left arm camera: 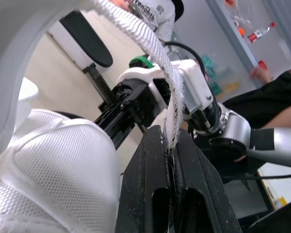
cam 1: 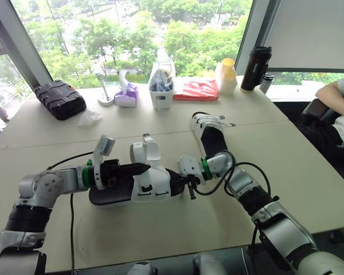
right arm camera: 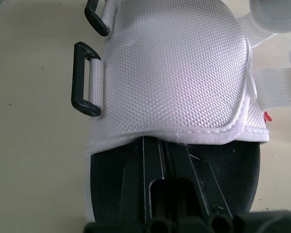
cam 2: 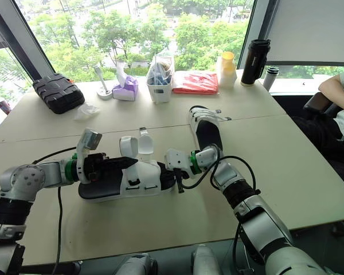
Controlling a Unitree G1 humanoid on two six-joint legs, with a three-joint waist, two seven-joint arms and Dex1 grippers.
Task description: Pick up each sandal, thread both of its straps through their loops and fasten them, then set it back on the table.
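On the table the sandal lies on its sole with its straps loose and standing up. At its left end the left gripper is clamped tight on a white mesh strap. At its right end the right gripper has its fingers pressed together, tips tucked under the white upper beside two black loops. Beyond the sandal, to its right, lies the second sandal. Farther off are a black case and a flask.

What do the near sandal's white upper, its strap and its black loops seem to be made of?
Upper: woven synthetic mesh, perhaps nylon, matte; a fine grid weave shows. Strap: coarse woven webbing, with an open weave. Loops: seemingly moulded plastic, smooth, slightly glossy.
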